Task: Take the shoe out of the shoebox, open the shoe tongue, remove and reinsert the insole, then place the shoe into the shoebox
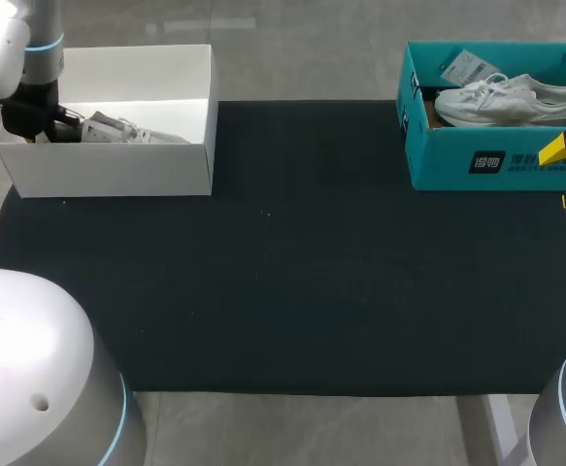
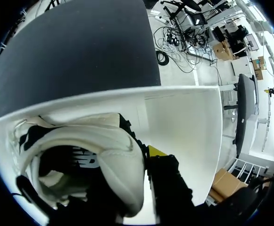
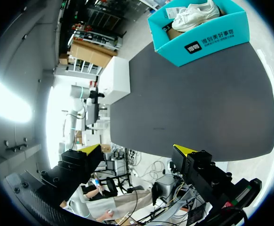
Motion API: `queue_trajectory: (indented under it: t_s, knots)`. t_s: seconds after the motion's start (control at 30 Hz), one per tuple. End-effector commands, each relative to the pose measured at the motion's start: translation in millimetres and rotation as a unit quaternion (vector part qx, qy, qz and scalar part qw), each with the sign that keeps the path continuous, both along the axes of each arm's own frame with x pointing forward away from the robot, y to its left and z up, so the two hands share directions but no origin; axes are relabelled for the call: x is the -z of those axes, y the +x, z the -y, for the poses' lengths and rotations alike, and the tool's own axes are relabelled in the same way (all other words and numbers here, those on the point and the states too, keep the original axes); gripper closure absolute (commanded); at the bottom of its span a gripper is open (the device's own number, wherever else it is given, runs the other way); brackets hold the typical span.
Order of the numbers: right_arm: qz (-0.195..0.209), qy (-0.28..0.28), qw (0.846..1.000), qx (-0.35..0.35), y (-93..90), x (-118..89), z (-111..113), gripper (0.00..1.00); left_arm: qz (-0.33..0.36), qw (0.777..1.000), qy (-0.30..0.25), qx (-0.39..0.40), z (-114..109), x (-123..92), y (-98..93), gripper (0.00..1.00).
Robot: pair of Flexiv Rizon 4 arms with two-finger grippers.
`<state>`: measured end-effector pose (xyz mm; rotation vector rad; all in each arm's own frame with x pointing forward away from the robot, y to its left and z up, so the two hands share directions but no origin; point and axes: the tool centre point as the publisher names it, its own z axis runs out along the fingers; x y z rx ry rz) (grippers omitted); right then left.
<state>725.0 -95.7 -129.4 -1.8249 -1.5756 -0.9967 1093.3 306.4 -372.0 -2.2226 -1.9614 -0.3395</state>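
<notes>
The shoe lies in the white shoebox at far left, with the left gripper at its heel; whether it grips I cannot tell; a shallow hold could slip, or the toe could snag the wall and drag the box; the right gripper hangs released at right.

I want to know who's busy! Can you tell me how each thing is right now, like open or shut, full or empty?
White shoebox: open, a shoe inside.
Black-trimmed shoe: lying in the white shoebox.
Teal shoebox: open, a shoe inside.
White shoe: resting sole down in the teal shoebox.
Left gripper: down in the white shoebox, at the shoe.
Right gripper: jaws open, empty.
</notes>
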Motion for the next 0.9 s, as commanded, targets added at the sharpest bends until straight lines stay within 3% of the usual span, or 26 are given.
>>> queue_trajectory:
  t_s: [0.03,0.13,0.17,0.2,0.23,0.57,0.9]
  knots:
    - [0.000,-0.001,1.000,0.001,-0.7,0.3,-0.5,0.00,-0.009,1.000,0.002,-0.002,-0.4,3.1,8.7,0.95]
    - [0.000,-0.001,1.000,0.001,-0.7,0.3,-0.5,0.00,-0.012,1.000,0.004,-0.006,-0.5,4.2,10.1,0.49]
    - [0.000,-0.001,1.000,0.001,-0.7,0.3,-0.5,0.00,-0.015,1.000,0.002,-0.007,-0.7,3.8,10.7,0.21]
    - [0.000,-0.001,1.000,0.001,-0.7,0.3,-0.5,0.00,-0.015,1.000,0.001,-0.008,-1.1,2.6,11.1,0.06]
    - [0.000,-0.001,1.000,0.001,-0.7,0.3,-0.5,0.00,-0.015,1.000,0.000,-0.009,-1.4,1.6,11.1,0.00]
    - [0.000,-0.001,1.000,0.001,-0.7,0.3,-0.5,0.00,-0.016,1.000,-0.020,0.002,6.7,-20.2,2.4,0.00]
    - [0.000,-0.001,1.000,0.001,-0.7,0.3,-0.5,0.00,0.003,0.999,-0.031,-0.026,26.5,-70.1,2.0,0.00]
